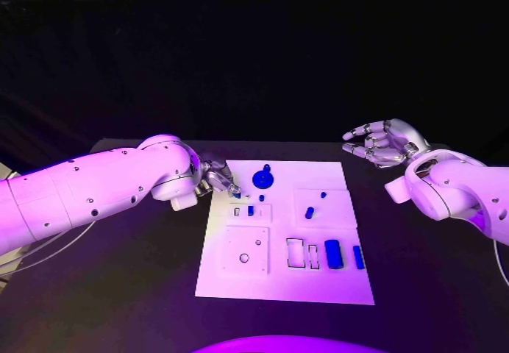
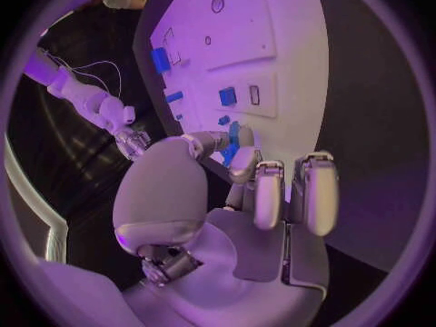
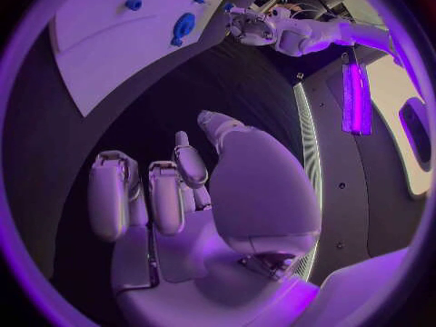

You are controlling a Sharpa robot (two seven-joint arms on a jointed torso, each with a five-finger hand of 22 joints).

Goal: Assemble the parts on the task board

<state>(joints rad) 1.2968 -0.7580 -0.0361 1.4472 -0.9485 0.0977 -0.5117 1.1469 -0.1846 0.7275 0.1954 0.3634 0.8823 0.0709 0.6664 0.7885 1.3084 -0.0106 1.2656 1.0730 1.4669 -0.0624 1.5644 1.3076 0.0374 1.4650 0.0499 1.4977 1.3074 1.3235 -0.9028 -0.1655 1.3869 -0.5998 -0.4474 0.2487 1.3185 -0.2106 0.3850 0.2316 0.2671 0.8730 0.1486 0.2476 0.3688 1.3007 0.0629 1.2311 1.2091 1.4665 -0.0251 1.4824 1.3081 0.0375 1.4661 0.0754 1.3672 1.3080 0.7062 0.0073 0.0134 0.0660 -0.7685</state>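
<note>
Left hand (image 2: 238,196) pinches a blue part (image 2: 232,142); right hand (image 1: 384,143) hovers spread, empty.

Task board (image 1: 318,287) lies mid-table (image 1: 127,294). Round part (image 1: 262,177) far left on it; two bar parts (image 1: 333,254) near right. Left hand (image 1: 220,179) over board's far-left edge; right hand (image 1: 384,142) beyond far-right corner.

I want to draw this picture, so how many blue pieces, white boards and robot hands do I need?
Blue parts: 8 on show
White task board: 1
Robot hands: 2, the left hand and the right hand
Total: 11
</note>
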